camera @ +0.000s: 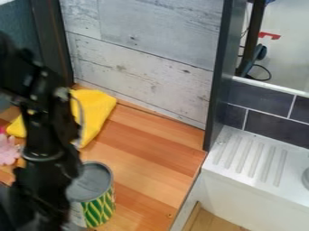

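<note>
The black gripper [45,196] hangs low at the left of the camera view, near the bottom edge. Just right of it stands an upright can [100,205] with green and yellow stripes and a round grey top. The gripper covers the can's left side; whether they touch is hidden. Behind the arm, a yellow cloth [96,110] lies on the wooden counter [147,158]. A pink object [8,150] lies at the far left edge.
A grey plank-patterned wall [142,54] rises behind the counter, with a dark upright post [218,85] at its right end. Farther right are a white ribbed drainboard [247,158] and dark tiles [274,126]. The counter's right edge drops off before the drainboard.
</note>
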`<state>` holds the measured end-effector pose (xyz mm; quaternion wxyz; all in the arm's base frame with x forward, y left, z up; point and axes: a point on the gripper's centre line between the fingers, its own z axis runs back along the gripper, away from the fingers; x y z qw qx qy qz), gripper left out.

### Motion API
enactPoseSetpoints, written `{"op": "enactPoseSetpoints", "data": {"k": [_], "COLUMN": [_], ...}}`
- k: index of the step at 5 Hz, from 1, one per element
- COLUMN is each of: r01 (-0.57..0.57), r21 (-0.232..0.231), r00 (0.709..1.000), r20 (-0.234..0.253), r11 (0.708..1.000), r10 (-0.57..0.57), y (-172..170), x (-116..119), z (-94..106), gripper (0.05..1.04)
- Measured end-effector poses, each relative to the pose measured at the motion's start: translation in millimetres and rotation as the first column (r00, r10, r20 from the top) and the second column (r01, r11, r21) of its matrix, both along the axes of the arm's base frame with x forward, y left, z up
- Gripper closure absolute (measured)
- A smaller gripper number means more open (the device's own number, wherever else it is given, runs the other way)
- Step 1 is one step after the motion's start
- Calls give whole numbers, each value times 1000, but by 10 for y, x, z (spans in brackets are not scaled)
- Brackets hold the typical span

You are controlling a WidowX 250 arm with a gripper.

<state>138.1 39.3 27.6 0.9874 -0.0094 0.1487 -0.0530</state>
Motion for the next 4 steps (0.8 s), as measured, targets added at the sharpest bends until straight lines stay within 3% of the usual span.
{"op": "enactPoseSetpoints", "data": {"k": [1,2,4], "r01": [27,11,10], "r21": [7,13,15], "r00": [999,996,988], "r20": [26,89,155], "r11": [1000,1000,1000], "r10": [-27,-12,-12], "y": [-37,-27,79], "x": [159,362,1041], "z": [-38,-32,9], "gripper": [83,83,83]}}
